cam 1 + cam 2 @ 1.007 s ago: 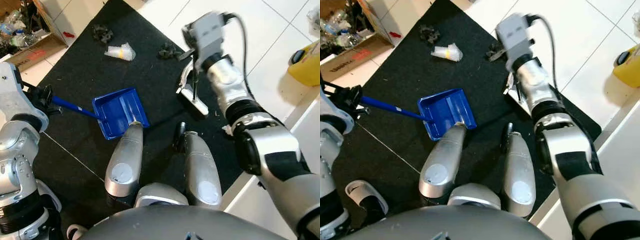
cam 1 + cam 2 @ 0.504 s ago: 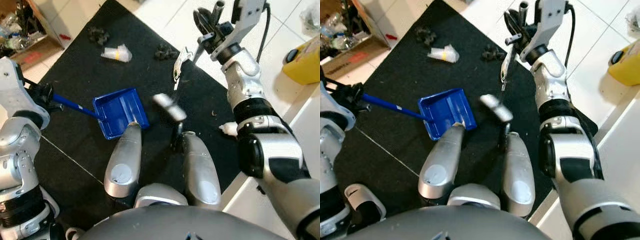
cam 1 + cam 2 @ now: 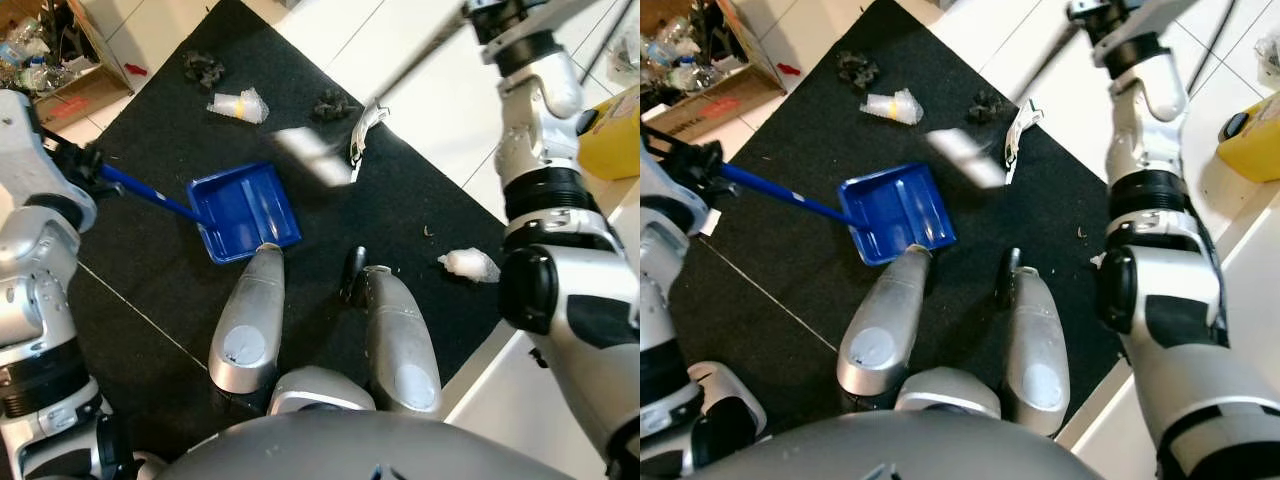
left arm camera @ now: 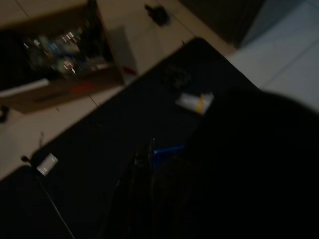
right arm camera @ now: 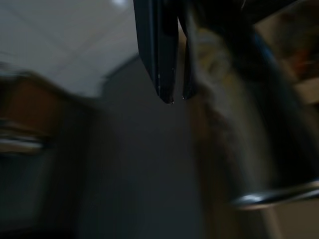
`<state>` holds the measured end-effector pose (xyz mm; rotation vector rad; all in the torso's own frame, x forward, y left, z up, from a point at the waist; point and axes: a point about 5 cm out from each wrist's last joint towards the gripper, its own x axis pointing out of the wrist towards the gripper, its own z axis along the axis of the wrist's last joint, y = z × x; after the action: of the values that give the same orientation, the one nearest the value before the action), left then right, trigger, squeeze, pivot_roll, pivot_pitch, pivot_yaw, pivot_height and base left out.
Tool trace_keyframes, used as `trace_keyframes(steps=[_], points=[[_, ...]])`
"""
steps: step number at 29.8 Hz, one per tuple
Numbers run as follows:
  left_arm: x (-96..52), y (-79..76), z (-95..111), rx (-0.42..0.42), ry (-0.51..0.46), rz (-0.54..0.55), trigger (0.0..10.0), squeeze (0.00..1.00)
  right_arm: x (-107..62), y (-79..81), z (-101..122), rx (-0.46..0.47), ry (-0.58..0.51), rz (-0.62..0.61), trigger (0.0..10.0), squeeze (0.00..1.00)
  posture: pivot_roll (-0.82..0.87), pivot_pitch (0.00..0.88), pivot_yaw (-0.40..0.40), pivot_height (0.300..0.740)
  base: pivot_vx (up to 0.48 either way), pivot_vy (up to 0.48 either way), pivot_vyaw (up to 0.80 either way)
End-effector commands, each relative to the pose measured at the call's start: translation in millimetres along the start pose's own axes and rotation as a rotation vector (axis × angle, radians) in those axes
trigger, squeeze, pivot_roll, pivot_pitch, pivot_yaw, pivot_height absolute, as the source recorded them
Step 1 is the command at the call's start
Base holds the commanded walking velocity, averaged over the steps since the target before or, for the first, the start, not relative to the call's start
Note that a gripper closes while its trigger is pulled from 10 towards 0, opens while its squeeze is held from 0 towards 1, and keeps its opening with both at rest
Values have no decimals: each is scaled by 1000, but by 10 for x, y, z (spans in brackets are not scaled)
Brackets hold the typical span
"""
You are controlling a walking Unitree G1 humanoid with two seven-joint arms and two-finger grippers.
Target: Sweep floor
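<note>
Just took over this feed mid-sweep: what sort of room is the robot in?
Probably a lived-in home room: white tiled floor, a black mat strewn with scraps, and a cardboard box of clutter beside it. Which room, I cannot tell.

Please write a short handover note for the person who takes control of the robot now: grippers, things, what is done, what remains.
Left gripper holds the handle of the blue dustpan, which lies on the black mat.
Right arm is raised, swinging a broom whose blurred head is above the mat.
Done: the dustpan holds no litter.
Left: plastic wrapper, two dark clumps, white strip, white wad.

one blue dustpan (image 3: 245, 210), two black clumps (image 3: 204, 68), one cardboard box (image 3: 62, 92)
</note>
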<state>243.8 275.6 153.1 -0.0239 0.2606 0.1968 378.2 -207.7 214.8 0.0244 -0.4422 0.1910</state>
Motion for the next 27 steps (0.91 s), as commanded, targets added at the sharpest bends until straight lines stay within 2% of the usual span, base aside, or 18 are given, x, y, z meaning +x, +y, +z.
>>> trace_keyframes(steps=[1, 3, 6, 10, 15, 16, 19, 20, 21, 22, 24, 27], points=[[10, 4, 63, 23, -44, -16, 10000, 0, -39, -19, -41, 53, 6, -89, 10000, 0, 423, 194, -11, 740, 0, 0, 0], [61, -99, 115, 19, -76, -62, 10000, 0, -135, -12, -147, 49, 89, -132, 10000, 0, 413, 169, -13, 740, 0, 0, 0], [110, -169, 145, 7, -94, -87, 10000, 0, -200, 19, -260, 79, 134, -175, 10000, 0, 398, 139, -17, 740, 0, 0, 0], [215, -265, 165, -10, -113, -114, 10000, 0, -257, 84, -418, 106, 162, -260, 10000, 0, 375, 91, -21, 740, 0, 0, 0], [289, -345, 166, -20, -120, -136, 10000, 0, -276, 115, -492, 108, 184, -302, 10000, 0, 366, 65, -22, 740, 0, 0, 0], [356, -448, 167, -36, -122, -168, 10000, 0, -300, 118, -537, 90, 211, -344, 10000, 0, 352, 25, -22, 740, 0, 0, 0], [375, -482, 166, -40, -122, -179, 10000, 0, -309, 116, -545, 80, 221, -359, 10000, 0, 352, 25, -22, 740, 0, 0, 0], [413, -537, 139, -55, -110, -187, 10000, 0, -324, 42, -507, 33, 219, -421, 10000, 0, 337, 2, -16, 740, 0, 0, 0], [413, -537, 139, -55, -110, -187, 10000, 0, -324, 42, -507, 33, 219, -421, 10000, 0, 337, 2, -16, 740, 0, 0, 0], [436, -569, 89, -65, -82, -185, 10000, 0, -328, -38, -436, -17, 193, -470, 10000, 0, 329, 0, -12, 740, 0, 0, 0], [443, -578, 64, -67, -67, -183, 10000, 0, -327, -66, -401, -38, 177, -484, 10000, 0, 329, 0, -12, 740, 0, 0, 0], [509, -627, -28, -77, -7, -178, 10000, 0, -274, -147, -230, -141, 93, -515, 10000, 0, 293, 0, 11, 740, 0, 0, 0]])
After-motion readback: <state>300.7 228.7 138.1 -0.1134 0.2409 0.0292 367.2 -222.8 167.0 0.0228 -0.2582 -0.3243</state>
